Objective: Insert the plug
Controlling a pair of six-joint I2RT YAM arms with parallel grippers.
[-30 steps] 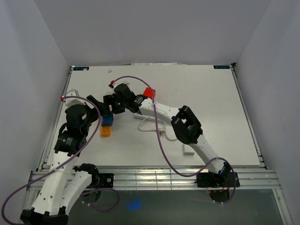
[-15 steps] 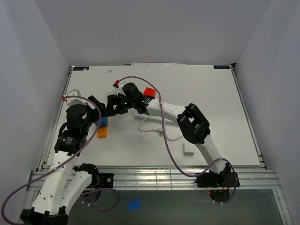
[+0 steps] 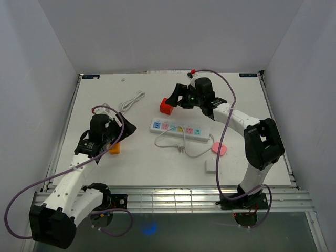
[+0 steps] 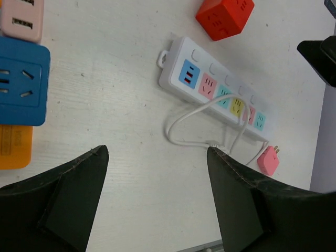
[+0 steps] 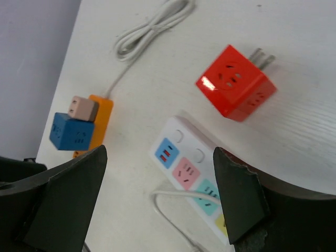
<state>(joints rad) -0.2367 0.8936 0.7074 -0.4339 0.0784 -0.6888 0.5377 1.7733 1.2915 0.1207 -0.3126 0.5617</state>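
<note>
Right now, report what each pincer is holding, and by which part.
Nothing is held. The left pincer and the right pincer are both open and empty; the red cube plug lies free on the table.

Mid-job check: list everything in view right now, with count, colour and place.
power strip: one, white with coloured sockets, table centre
thin cable: one, white, looped across the strip
pink plug: one, pink, near the strip's right end
red cube adapter: one, red, just beyond the strip's left end
coiled cord: one, white, far left
orange block: one, orange, left side
blue cube: one, blue, at the orange block
beige cube: one, beige, next to the blue cube
small block: one, white, near edge
table: one, white
left gripper: open, empty, over the orange block
right gripper: open, empty, by the red cube adapter
</note>
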